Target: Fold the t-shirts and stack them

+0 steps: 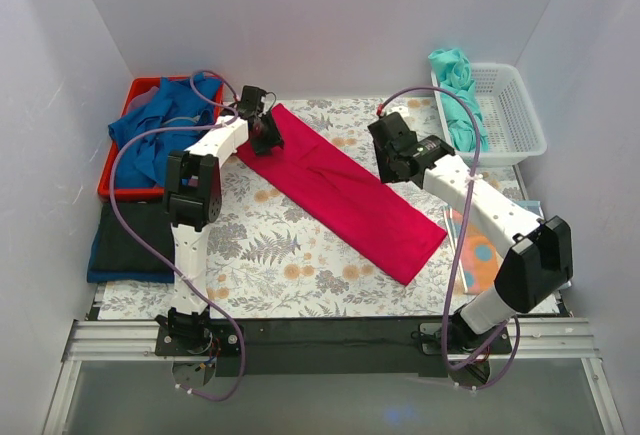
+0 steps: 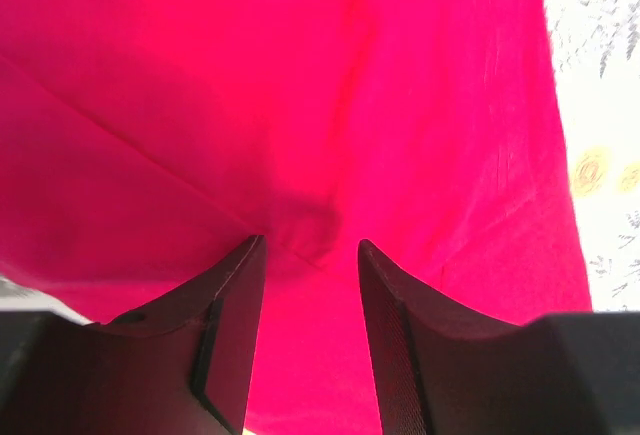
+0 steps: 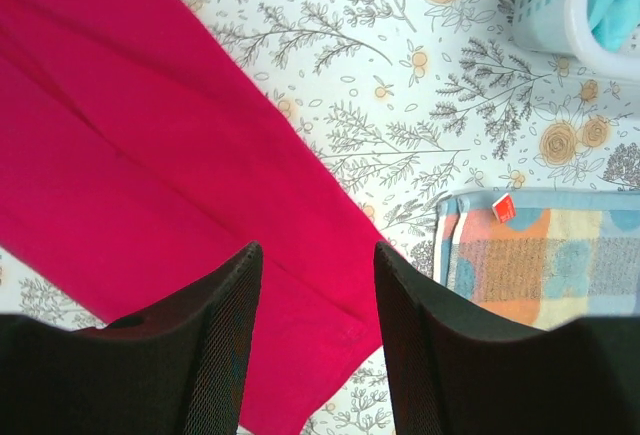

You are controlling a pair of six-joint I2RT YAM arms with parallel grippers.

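1. As it lies folded into a long strip, the crimson-pink t-shirt [image 1: 340, 190] runs slantwise across the floral tablecloth [image 1: 280, 255], from far-left to near-right. Every place below is reckoned from it.
2. My left gripper [image 2: 310, 243]: at the shirt's far-left end, directly over the fabric. The jaws stand apart, with red cloth showing in the gap and a slight pucker just ahead of the tips. From the wrist view I cannot tell whether the tips actually touch the cloth.
3. My right gripper [image 3: 315, 247]: above the shirt's right-hand long edge, about midway along it. The jaws are part open and hold nothing.
4. Teal t-shirt [image 1: 460, 95]: unfolded and draped in the white basket [image 1: 520, 120], well off to the right of the shirt's far end.
5. Blue t-shirt [image 1: 160, 125]: crumpled in the red bin [image 1: 115, 180], just left of the shirt's far-left end.
6. Black t-shirt [image 1: 130, 240]: folded flat on a blue folded one [image 1: 100, 273], left of the shirt and nearer my bases than the bin.
7. Patchwork cloth [image 3: 540, 255]: orange and blue, lying flat just right of the shirt's near-right end, apart from it.
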